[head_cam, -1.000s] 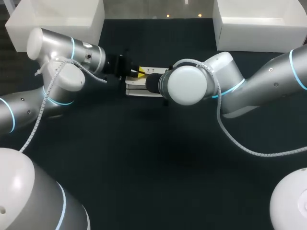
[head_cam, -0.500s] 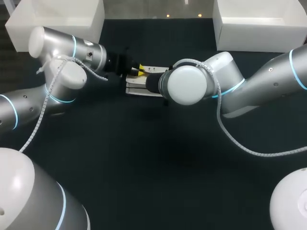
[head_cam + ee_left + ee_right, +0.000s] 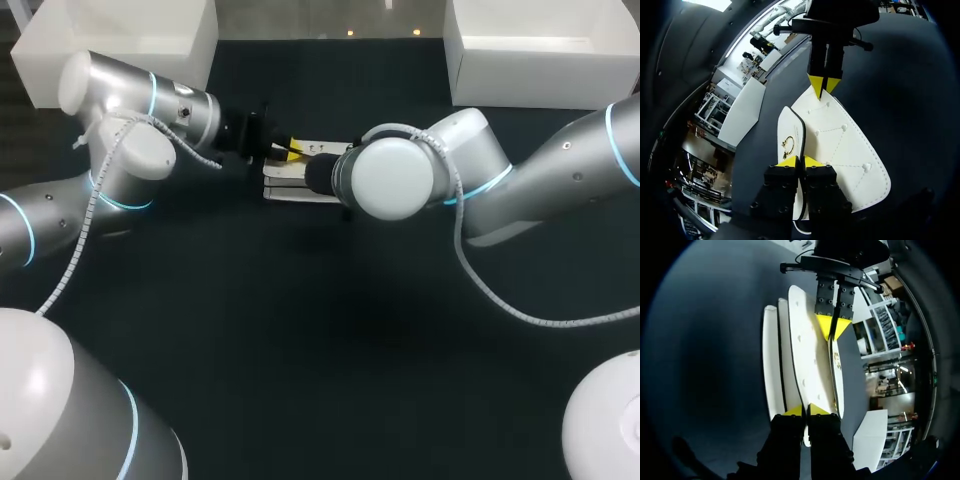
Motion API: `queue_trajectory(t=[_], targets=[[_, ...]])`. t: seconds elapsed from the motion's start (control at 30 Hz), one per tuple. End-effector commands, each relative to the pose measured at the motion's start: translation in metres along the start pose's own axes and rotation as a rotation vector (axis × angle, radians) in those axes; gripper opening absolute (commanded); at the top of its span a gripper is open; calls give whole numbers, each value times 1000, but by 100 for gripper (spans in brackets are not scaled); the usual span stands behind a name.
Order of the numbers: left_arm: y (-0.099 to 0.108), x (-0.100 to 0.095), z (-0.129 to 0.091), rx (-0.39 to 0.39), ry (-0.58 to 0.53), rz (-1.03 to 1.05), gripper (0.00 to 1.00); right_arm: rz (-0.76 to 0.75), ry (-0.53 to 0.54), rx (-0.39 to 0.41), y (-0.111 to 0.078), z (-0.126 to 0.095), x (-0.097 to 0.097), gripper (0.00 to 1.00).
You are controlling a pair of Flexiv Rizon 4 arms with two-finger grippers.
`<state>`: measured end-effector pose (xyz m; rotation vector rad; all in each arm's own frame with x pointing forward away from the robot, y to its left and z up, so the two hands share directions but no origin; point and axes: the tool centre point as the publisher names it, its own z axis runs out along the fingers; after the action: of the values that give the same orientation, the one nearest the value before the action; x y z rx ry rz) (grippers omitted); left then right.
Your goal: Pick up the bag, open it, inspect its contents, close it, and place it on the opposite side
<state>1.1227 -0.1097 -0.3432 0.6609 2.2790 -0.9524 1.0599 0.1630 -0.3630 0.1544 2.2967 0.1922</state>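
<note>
A white stitched bag (image 3: 290,184) lies flat on the dark table, between my two arms. In the left wrist view the bag (image 3: 840,145) shows a gold ring clasp (image 3: 788,145) beside its upper panel. My left gripper (image 3: 800,161) is shut on the near, black-trimmed edge of that panel. At the far end my right gripper (image 3: 824,86) pinches the other, larger panel. From the right wrist the bag (image 3: 807,360) appears as several white layers, with my right gripper (image 3: 805,410) shut on one and my left gripper (image 3: 832,327) opposite. In the head view my left gripper (image 3: 287,150) shows; the right arm's wrist hides the right one.
Two white bins stand at the back of the table, one at the left (image 3: 120,40) and one at the right (image 3: 540,40). The dark table top (image 3: 320,330) in front of the bag is bare.
My left wrist shifted slightly right and back left at the bag's edge. The bag and the right arm stayed where they were.
</note>
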Motion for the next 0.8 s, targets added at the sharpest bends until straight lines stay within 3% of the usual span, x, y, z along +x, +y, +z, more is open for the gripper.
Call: queue_trajectory(t=[0.03, 0.2, 0.4, 0.47, 0.53, 0.57, 0.63, 0.8], targets=[[5, 3, 0, -16, -7, -8, 0, 2, -5, -1, 1, 3, 1, 0], [8, 3, -2, -22, -12, -16, 0, 2, -5, -1, 1, 3, 1, 0], [-5, 3, 0, 11, -10, 11, 0, 2, -5, -1, 1, 3, 1, 0], [-6, 0, 0, 14, -12, 12, 21, 2, -5, -1, 1, 3, 1, 0], [-7, -2, 2, 15, -14, 13, 27, 2, -5, -1, 1, 3, 1, 0], [-7, -3, 3, 13, -14, 15, 24, 2, -5, -1, 1, 3, 1, 0], [-7, -4, 5, 14, -11, 18, 0, 2, -5, -1, 1, 3, 1, 0], [-8, -1, 3, 17, -6, 29, 0, 2, -5, -1, 1, 3, 1, 0]])
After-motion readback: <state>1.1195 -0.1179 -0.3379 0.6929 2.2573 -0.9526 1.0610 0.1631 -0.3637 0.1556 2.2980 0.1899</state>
